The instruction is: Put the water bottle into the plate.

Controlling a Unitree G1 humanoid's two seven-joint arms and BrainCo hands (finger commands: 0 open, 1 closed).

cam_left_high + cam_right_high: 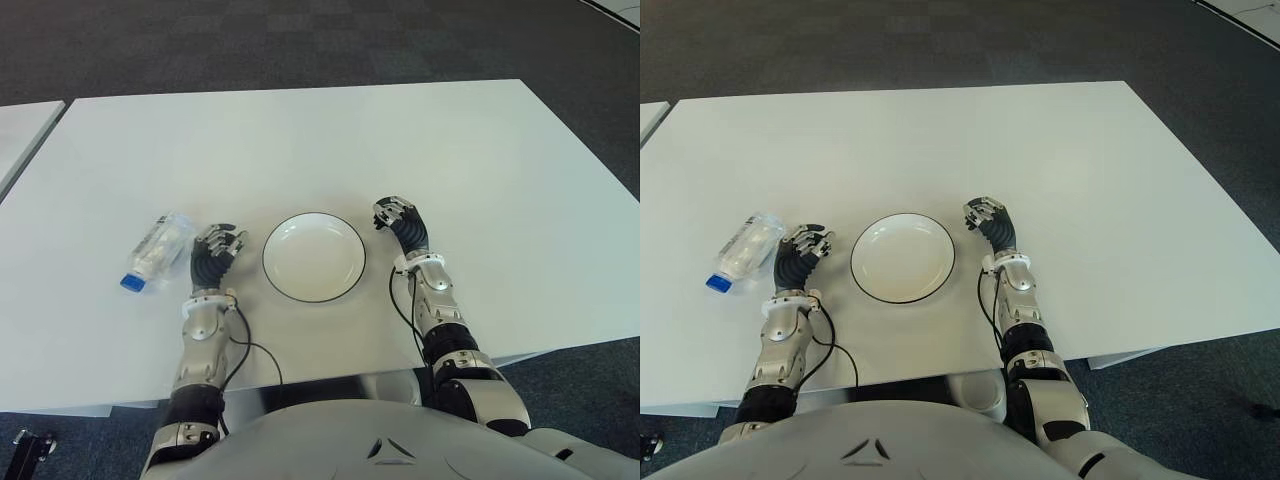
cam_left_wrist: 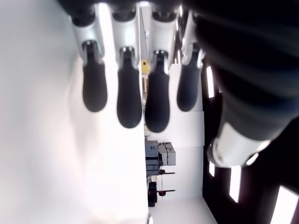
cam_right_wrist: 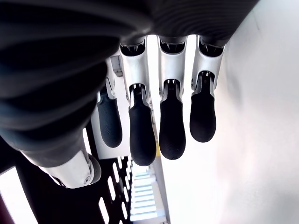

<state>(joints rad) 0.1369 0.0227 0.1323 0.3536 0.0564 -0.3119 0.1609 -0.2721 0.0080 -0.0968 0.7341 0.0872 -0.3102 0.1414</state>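
Left eye view: a white table (image 1: pixel 300 130) is seen from above, its far edge bordered by dark carpet (image 1: pixel 250 40) and its near edge cut by the robot's torso. A broad bare stretch of tabletop is left open beyond the objects and out to the right side. A second white table (image 1: pixel 20 130) is shown apart at the far left, with a narrow gap between the two.

The plate (image 1: pixel 314 257), white with a dark rim, is set near the front edge, between the two hands. The water bottle (image 1: pixel 157 251) is laid on its side on the table, left of the plate, its blue cap turned toward the near edge. It is not held by either hand.

The left hand (image 1: pixel 214 254) is shown just beside the bottle, on its right, between bottle and plate, with the forearm stretched forward. In the left wrist view its fingers (image 2: pixel 129 93) are curled side by side, relaxed, with nothing gripped.

The right hand (image 1: pixel 400 222) is shown just right of the plate's rim. In the right wrist view its fingers (image 3: pixel 172 123) are likewise held loosely curled, with nothing grasped.
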